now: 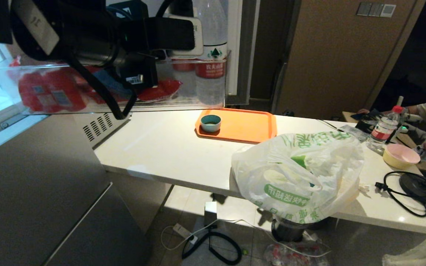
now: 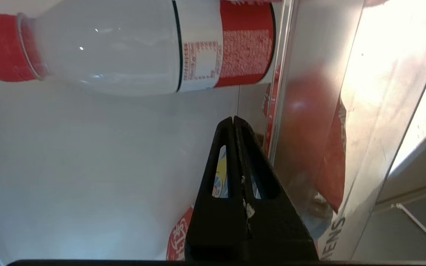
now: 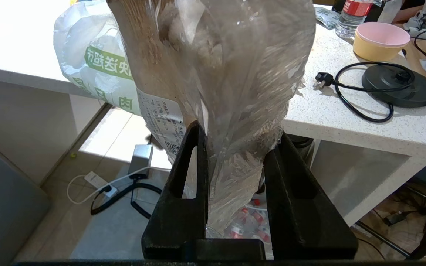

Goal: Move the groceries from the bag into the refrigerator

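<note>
— Reaching where, that left pincer (image 2: 233, 122)?
— Into the refrigerator (image 1: 31, 192) door shelf, at ten o'clock, fingers pressed together, empty.
— And the right pincer (image 3: 235, 147)?
— Clamping a clear pack of groceries (image 3: 227, 74); the bag (image 1: 298, 177) sits on the table (image 1: 161, 147) edge.

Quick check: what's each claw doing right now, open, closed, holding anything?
Left claw: closed, empty, inside the refrigerator door shelf.
Right claw: closed on a clear crinkly plastic pack of pale lumps.

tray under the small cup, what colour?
Orange. The tray under the teal cup sits on the white counter; the head view shows it best.
</note>
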`<state>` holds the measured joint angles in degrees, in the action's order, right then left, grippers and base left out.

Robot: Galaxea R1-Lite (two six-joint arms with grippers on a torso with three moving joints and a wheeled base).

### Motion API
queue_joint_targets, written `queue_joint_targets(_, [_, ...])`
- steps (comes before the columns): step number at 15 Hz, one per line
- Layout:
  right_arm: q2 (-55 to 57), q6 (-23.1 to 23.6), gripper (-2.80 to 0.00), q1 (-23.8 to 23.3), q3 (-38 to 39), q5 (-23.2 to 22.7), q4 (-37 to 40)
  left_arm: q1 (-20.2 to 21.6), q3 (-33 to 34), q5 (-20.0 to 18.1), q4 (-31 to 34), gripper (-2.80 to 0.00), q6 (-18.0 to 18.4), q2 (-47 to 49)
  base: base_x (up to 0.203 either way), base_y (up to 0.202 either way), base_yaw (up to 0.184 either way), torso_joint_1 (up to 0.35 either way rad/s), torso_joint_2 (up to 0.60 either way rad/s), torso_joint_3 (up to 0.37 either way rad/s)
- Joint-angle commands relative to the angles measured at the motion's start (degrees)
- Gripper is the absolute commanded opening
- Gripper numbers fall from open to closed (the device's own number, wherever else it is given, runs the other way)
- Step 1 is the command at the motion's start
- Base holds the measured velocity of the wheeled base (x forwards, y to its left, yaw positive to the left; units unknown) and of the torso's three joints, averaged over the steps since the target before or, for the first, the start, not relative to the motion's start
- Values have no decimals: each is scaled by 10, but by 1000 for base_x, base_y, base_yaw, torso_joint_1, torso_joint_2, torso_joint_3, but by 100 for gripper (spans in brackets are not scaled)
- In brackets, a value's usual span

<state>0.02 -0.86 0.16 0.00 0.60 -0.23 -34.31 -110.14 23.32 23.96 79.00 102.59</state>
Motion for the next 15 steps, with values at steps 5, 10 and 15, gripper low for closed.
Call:
queue_joint_targets(5, [1,0,-280,0,0,0,0,9,1,2,44,-280,25,-17,0,0,0,0,0,0])
queue_joint_targets(10, [1,0,-280,0,0,0,0,16,0,2,79,-280,32,-30,0,0,0,0,0,0])
queue_joint_targets(15, [1,0,-280,1,0,0,0,16,1,2,104,-280,33,-38,0,0,0,0,0,0])
